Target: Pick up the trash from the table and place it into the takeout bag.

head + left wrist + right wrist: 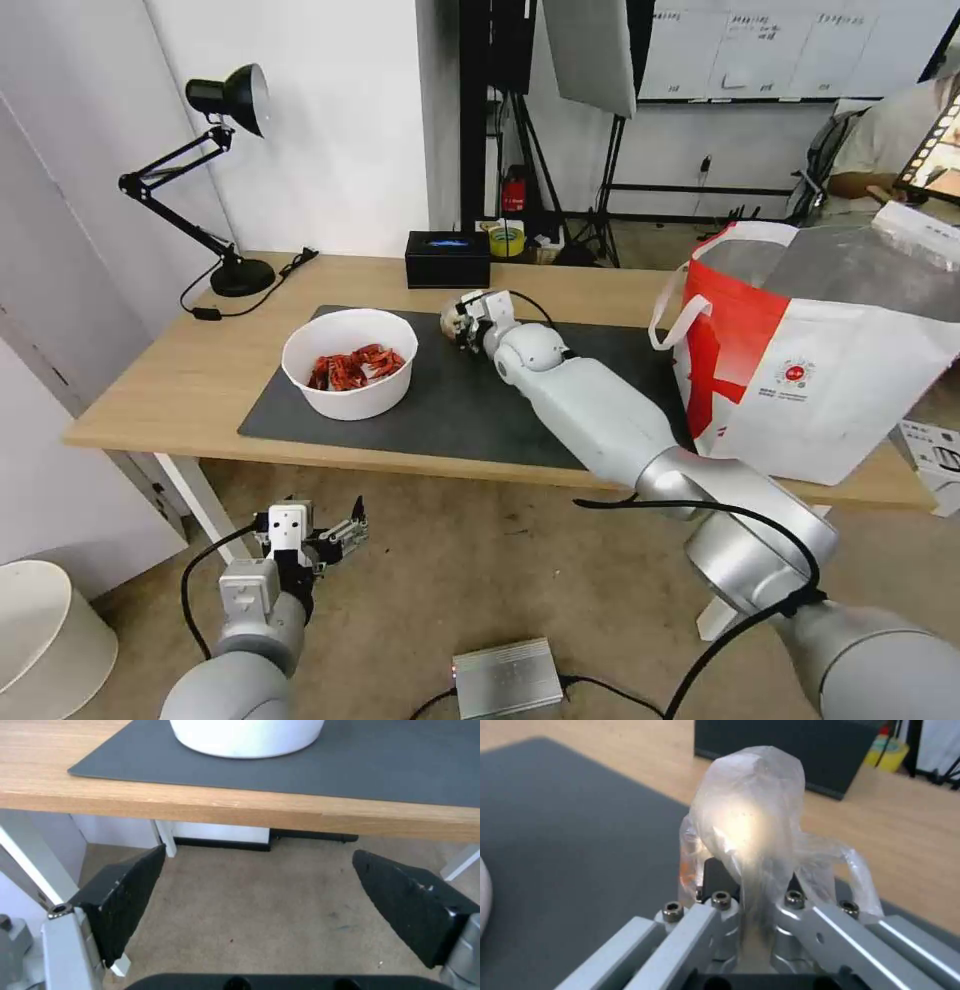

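Observation:
My right gripper (460, 322) reaches over the far part of the dark mat (450, 410) and is shut on a small clear plastic bag (752, 828), which bulges up between its fingers (715, 877). The same bag (455, 320) shows as a pale lump at the gripper's tip. A white bowl of red crayfish shells (350, 362) stands on the mat to its left. The white and red takeout bag (810, 350) stands open at the table's right end. My left gripper (335, 535) hangs open below the table's front edge, with black pads (125, 896) wide apart.
A black rectangular box (447, 258) stands just beyond the right gripper, and a black desk lamp (220, 180) at the far left corner. The table's front edge (250, 813) lies above the left gripper. A silver box (507, 678) lies on the floor.

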Controlling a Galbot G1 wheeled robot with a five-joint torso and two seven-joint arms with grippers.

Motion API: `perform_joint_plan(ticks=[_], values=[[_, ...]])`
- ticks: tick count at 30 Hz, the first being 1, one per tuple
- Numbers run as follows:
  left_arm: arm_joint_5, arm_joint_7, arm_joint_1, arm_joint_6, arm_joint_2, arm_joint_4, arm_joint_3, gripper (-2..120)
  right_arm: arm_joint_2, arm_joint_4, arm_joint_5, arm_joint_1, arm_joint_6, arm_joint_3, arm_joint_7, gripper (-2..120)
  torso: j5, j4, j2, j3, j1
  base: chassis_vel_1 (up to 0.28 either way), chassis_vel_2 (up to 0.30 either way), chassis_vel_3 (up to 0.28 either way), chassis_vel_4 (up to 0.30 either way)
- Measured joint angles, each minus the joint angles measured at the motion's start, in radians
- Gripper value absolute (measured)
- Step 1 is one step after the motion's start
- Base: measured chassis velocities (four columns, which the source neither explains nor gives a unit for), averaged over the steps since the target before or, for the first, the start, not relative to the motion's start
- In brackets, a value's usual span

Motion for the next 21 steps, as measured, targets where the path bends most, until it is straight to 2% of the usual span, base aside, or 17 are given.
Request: perform_joint_plan(ticks=[2,6,7,10,11,15,16,20,21], values=[[0.0,0.0,0.001,0.0,-0.001,0.0,0.001,100,-0.012,0.026,0.007,-0.003,-0.011,0.003,0.013,3,0.0,0.0,0.0,0.0,0.0,0.0,0.0,0.0,0.0],[0.003,0.0,0.004,0.0,-0.003,-0.006,0.002,100,-0.081,0.179,0.067,-0.03,-0.071,0.015,0.108,3,0.0,0.0002,0.0,0.0,0.0,0.0,0.0,0.0,0.0],[0.003,0.0,0.004,0.0,-0.003,-0.006,0.002,100,-0.081,0.179,0.067,-0.03,-0.071,0.015,0.108,3,0.0,0.0002,0.0,0.0,0.0,0.0,0.0,0.0,0.0],[0.005,0.0,0.013,0.0,-0.003,-0.014,0.0,100,-0.157,0.339,0.143,-0.063,-0.144,0.012,0.266,3,0.0001,0.0,0.0,0.0,0.0,0.0,0.0,0.0,0.0],[0.005,0.0,0.013,0.0,-0.003,-0.014,0.0,100,-0.157,0.339,0.143,-0.063,-0.144,0.012,0.266,3,0.0001,0.0,0.0,0.0,0.0,0.0,0.0,0.0,0.0],[0.017,0.0,0.038,0.001,-0.007,-0.026,-0.009,100,-0.261,0.581,0.227,-0.131,-0.225,0.008,0.453,3,0.0002,0.0,0.0,0.0,0.0,0.0,0.0,0.0,0.0],[0.017,0.0,0.038,0.001,-0.007,-0.026,-0.009,100,-0.261,0.581,0.227,-0.131,-0.225,0.008,0.453,3,0.0002,0.0,0.0,0.0,0.0,0.0,0.0,0.0,0.0],[0.036,0.0,0.07,0.001,-0.025,-0.042,-0.024,100,-0.345,0.768,0.288,-0.193,-0.264,0.035,0.538,3,0.0001,0.0001,0.0,0.0,0.0,0.0,0.0,0.0,0.0],[0.036,0.0,0.07,0.001,-0.025,-0.042,-0.024,100,-0.345,0.768,0.288,-0.193,-0.264,0.035,0.538,3,0.0001,0.0001,0.0,0.0,0.0,0.0,0.0,0.0,0.0]])
